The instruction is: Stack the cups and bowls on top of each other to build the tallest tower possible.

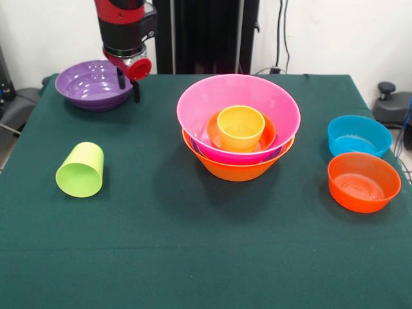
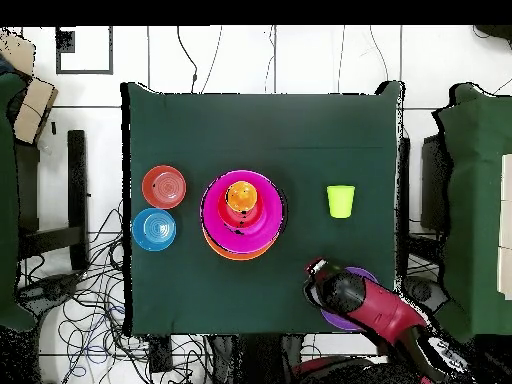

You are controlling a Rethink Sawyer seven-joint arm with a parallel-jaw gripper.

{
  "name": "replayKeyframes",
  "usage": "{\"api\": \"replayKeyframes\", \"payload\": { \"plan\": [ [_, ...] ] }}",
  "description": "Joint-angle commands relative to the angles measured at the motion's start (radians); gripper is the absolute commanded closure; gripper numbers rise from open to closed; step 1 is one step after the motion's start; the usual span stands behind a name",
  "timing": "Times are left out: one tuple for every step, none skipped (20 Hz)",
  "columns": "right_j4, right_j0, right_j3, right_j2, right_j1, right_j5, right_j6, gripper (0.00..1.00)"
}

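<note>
1. The red and black arm comes down at the far corner of the tabletop, its wrist pointing almost straight down over the purple bowl. From overhead it reaches in slantwise from the robot's side and hides most of that bowl.
2. The gripper hangs at the purple bowl's rim with its two short black fingers fully apart and the rim between them; I cannot tell whether they touch the rim.
3. The tower stands in the middle of the tabletop, every piece mouth up: the yellow-orange bowl outermost at the base, a thin purple edge above it, then the large pink bowl, a small red-orange bowl inside it, and the yellow cup upright in the centre.
4. The lime green cup lies on its side, well apart from the tower. Its long axis runs roughly from the robot's side to the camera's side in the front view, mouth toward that camera.
5. On the tower's other side sit the blue bowl and another red-orange bowl, both upright and close together, the blue one farther back.
6. I can read no writing or labels on any piece.
</note>
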Motion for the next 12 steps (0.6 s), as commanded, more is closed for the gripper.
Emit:
{"api": "replayKeyframes", "payload": {
  "plan": [
    [-0.004,-0.02,-0.029,0.093,0.018,0.024,0.051,0.0],
    [-0.008,-0.027,-0.03,0.097,0.023,0.019,0.046,0.0],
    [-0.009,-0.03,-0.033,0.099,0.028,0.018,0.045,0.0],
    [-0.01,-0.031,-0.034,0.099,0.029,0.016,0.045,0.0],
    [-0.011,-0.032,-0.034,0.099,0.031,0.014,0.045,0.0],
    [-0.012,-0.031,-0.033,0.098,0.03,0.012,0.047,0.0],
    [-0.014,-0.032,-0.032,0.097,0.032,0.008,0.047,0.0],
    [-0.015,-0.033,-0.033,0.097,0.035,0.006,0.047,0.0],
    [-0.019,-0.037,-0.036,0.099,0.044,-0.005,0.046,0.0],
    [-0.022,-0.04,-0.039,0.1,0.054,-0.016,0.047,0.0],
    [-0.026,-0.041,-0.043,0.099,0.064,-0.03,0.048,0.0],
    [-0.028,-0.04,-0.047,0.096,0.073,-0.039,0.05,0.0]
  ]
}}
